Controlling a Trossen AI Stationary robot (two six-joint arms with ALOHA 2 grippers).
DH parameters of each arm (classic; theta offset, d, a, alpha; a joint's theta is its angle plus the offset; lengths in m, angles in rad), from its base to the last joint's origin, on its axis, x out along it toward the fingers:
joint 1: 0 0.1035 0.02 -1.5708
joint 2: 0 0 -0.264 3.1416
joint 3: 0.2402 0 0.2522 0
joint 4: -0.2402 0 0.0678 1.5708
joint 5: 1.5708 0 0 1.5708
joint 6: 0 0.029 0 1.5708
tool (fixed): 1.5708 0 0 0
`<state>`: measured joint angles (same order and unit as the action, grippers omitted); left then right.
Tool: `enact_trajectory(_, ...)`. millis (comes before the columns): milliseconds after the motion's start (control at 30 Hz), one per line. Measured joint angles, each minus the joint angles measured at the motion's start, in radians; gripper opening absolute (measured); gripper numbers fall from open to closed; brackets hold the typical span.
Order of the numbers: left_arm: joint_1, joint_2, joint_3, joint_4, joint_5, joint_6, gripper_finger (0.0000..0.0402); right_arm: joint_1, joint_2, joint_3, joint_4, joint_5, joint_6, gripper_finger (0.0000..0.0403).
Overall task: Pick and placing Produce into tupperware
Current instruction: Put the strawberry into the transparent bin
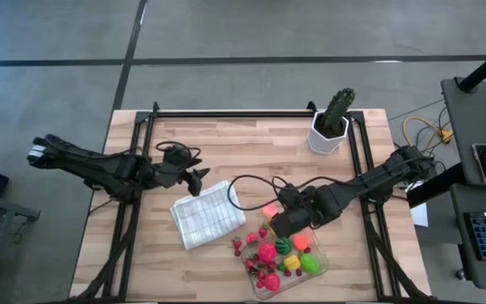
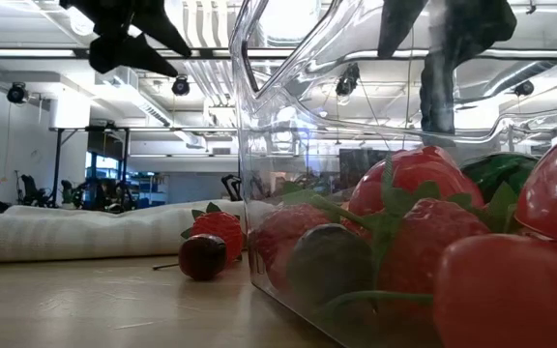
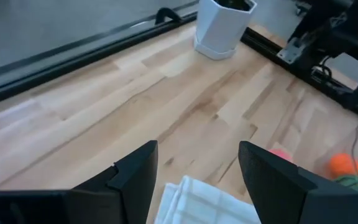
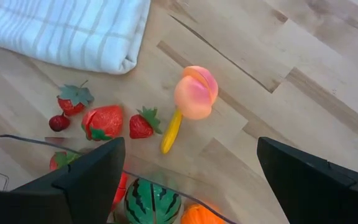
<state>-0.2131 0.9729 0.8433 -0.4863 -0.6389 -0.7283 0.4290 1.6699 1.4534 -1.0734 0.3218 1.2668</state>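
The clear tupperware (image 1: 317, 268) sits near the table's near edge and holds several toy fruits, among them a watermelon (image 4: 152, 202) and an orange piece (image 4: 201, 215). Loose produce lies on the wood just beyond its far rim: a pink peach (image 4: 196, 92), a small yellow piece (image 4: 171, 132), strawberries (image 4: 104, 121) and a dark cherry (image 4: 59, 122). My right gripper (image 1: 279, 221) hovers open above the table between the peach and the tupperware (image 4: 17, 142), touching nothing. My left gripper (image 3: 197, 168) is open above the far left corner of the white checked cloth (image 1: 205, 213).
A cactus in a white pot (image 1: 331, 127) stands at the far right of the table. The folded cloth (image 4: 73, 31) lies left of the loose fruit. Black rails (image 1: 133, 194) run along the table's sides. In the low view, a strawberry (image 2: 220, 230) and a cherry (image 2: 201, 256) lie beside the tupperware wall (image 2: 288, 145).
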Motion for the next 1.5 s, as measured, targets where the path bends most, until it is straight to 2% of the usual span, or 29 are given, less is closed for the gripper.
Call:
enact_trajectory(67, -0.001, 0.02, 0.0, 0.037, 0.013, 0.0, 0.021, 0.0, 0.0, 0.0, 0.0, 0.0, 0.004, 0.0357)
enact_trajectory(133, -0.002, 0.045, 0.0, 0.085, 0.072, 0.0, 0.021, 0.0, 0.0, 0.0, 0.0, 0.0, 0.007, 0.0357)
enact_trajectory(233, -0.001, 0.099, 0.0, 0.163, 0.288, 0.032, 0.021, 0.0, 0.0, 0.0, 0.001, 0.0, 0.017, 0.0357)
enact_trajectory(300, -0.008, 0.144, 0.0, 0.177, 0.466, 0.149, 0.021, 0.0, -0.001, 0.0, 0.001, 0.001, 0.023, 0.0357)
enact_trajectory(367, -0.026, 0.202, 0.0, 0.16, 0.623, 0.335, 0.021, 0.0, -0.006, -0.001, 0.006, 0.007, 0.02, 0.0357)
enact_trajectory(467, -0.058, 0.296, 0.0, 0.107, 0.763, 0.586, 0.021, 0.0, -0.024, -0.001, 0.007, 0.019, 0.016, 0.0357)
enact_trajectory(533, -0.076, 0.356, 0.0, 0.11, 0.768, 0.627, 0.021, 0.0, -0.035, -0.001, 0.006, 0.02, 0.015, 0.0357)
enact_trajectory(800, -0.118, 0.547, 0.056, 0.195, 0.782, 0.632, 0.021, 0.023, -0.079, -0.001, 0.0, 0.02, 0.016, 0.0357)
enact_trajectory(1033, -0.136, 0.617, 0.108, 0.28, 0.781, 0.716, 0.021, 0.047, -0.085, -0.001, -0.054, 0.019, 0.044, 0.0357)
enact_trajectory(1367, -0.172, 0.713, 0.114, 0.435, 0.803, 0.746, 0.021, 0.06, -0.085, -0.001, -0.124, 0.011, 0.045, 0.0357)
enact_trajectory(1500, -0.175, 0.74, 0.114, 0.466, 0.768, 0.782, 0.021, 0.06, -0.085, -0.001, -0.124, 0.011, 0.049, 0.0357)
